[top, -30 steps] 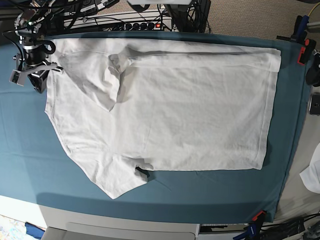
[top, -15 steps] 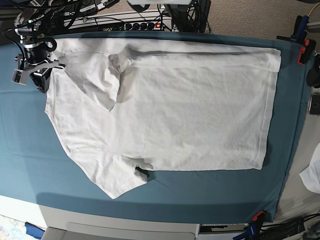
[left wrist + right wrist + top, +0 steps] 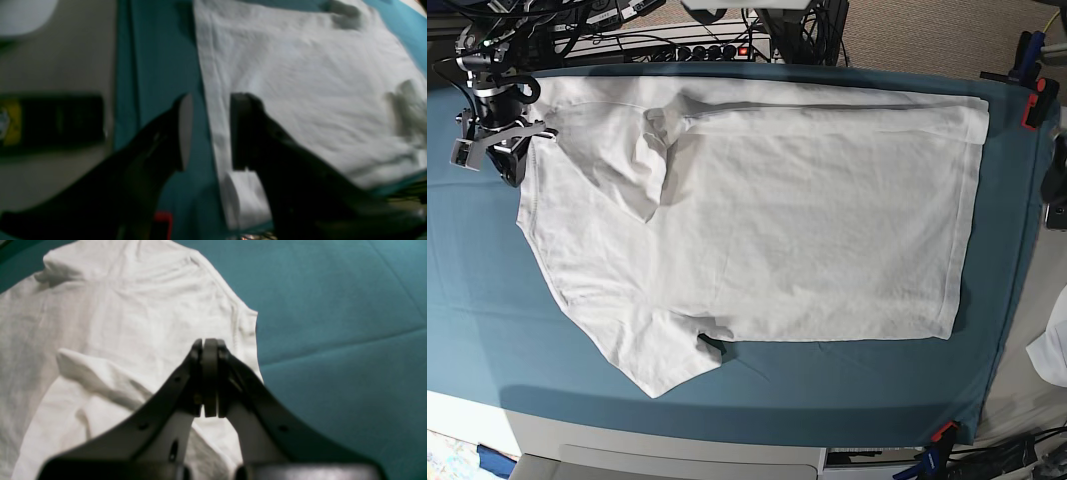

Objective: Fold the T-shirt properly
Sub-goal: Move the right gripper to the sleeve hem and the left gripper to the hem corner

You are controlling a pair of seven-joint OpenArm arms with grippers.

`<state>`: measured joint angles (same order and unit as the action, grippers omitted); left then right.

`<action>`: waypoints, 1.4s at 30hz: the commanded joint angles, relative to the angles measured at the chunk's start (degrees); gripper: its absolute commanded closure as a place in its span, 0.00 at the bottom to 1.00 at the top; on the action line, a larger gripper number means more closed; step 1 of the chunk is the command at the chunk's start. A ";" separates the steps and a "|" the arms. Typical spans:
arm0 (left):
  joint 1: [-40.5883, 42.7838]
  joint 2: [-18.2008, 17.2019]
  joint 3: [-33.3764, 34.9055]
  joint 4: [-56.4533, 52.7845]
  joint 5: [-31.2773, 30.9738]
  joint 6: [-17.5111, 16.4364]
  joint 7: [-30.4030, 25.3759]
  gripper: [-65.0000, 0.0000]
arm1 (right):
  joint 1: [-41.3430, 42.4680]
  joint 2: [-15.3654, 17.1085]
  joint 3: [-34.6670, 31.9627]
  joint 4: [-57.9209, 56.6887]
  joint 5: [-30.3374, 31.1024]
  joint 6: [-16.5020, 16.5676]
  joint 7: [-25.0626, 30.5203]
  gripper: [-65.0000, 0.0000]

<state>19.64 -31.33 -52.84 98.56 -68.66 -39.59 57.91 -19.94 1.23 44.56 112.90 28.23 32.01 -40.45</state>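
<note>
T-shirt point(image 3: 757, 230) in base view: spread on the teal cloth point(image 3: 487, 300) over the bench, hem toward the view's right, neck end at the left. Far long edge looks folded in; one sleeve point(image 3: 652, 165) lies flipped onto the body, the other sleeve point(image 3: 662, 355) pokes out at the near edge. My read: first lengthwise fold done; near-side fold, near sleeve and the crosswise folds remain. Right claw point(image 3: 522, 135) sits at the shirt's upper-left corner. Left arm is barely in frame at the right edge; only the claw's fingertips visible here.

Left wrist view: left claw point(image 3: 208, 128) is parted, nothing between the fingers, straddling the shirt's hemmed edge above the cloth. Can't tell whether it touches fabric. A dark box point(image 3: 50, 118) with a yellow patch lies off the cloth; blurred, no legible text.

Right wrist view: right claw point(image 3: 210, 373) is clenched, pads pressed together, over the shirt near a sleeve hem. Can't tell if any fabric is pinched; none shows.

No brand, label or print readable on the shirt in any view.
</note>
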 commanded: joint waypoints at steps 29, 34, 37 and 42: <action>-61.70 -1.05 40.33 -61.57 24.94 14.95 -14.82 0.68 | 16.00 0.68 -20.46 -15.28 -22.73 -4.85 9.42 0.92; -64.41 -1.05 40.33 -70.79 24.96 16.31 -18.23 0.68 | 23.04 0.70 -20.83 -26.91 -22.60 -4.76 9.62 0.80; -64.02 -1.03 40.33 -73.31 25.40 17.57 -19.02 0.64 | 26.45 1.22 -22.77 -30.62 -22.71 -4.76 9.51 0.77; -62.49 -0.72 40.33 -73.55 26.73 17.88 -18.99 0.62 | 31.06 1.79 -26.67 -35.47 -24.52 -4.83 9.14 0.77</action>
<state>-41.12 -31.09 -12.38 24.25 -41.17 -21.34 39.92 9.89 2.66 17.89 76.53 3.05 27.03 -32.51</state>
